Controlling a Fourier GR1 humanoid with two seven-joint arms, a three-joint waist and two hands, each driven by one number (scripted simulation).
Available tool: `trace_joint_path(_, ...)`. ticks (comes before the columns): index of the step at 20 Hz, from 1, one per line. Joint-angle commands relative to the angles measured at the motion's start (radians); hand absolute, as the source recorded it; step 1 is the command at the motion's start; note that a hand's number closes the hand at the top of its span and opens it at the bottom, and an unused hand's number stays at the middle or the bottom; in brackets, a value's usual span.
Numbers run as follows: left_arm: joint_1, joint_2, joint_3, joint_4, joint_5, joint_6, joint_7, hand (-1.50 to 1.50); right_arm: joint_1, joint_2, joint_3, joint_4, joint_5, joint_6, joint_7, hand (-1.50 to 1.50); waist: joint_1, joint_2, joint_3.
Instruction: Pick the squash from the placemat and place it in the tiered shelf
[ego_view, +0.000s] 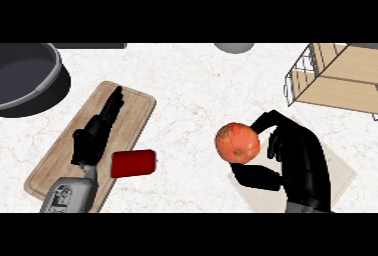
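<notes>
Head view: placemat (342, 172) under robot hand (299, 160)

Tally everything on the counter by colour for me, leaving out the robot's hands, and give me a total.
Orange: 1, the squash
Red: 1, the block
Wood: 2, the cutting board and the tiered shelf
Beige: 1, the placemat
Grey: 3, the pot, a round object and a dark flat object, both cut off at the top edge
Total: 8

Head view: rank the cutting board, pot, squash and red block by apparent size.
1. cutting board
2. pot, though cut off by the edge
3. squash, in the right hand, perhaps nearer the camera, so only tentatively above
4. red block
</notes>
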Motion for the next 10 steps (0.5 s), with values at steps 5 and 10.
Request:
trace_joint_path(5,0.021,-0.008,-0.011,-0.060,0.001,-0.001,0.041,0.00,-0.153,-0.021,-0.044,-0.204,0.177,0.151,0.229,1.50,0.002,0.000,0.000)
trace_joint_path(10,0.089,-0.004,-0.033,-0.110,-0.007,-0.013,0.026,0.00,-0.340,-0.052,-0.186,-0.234,0.197,0.264,0.283,1.50,0.007,-0.001,0.000)
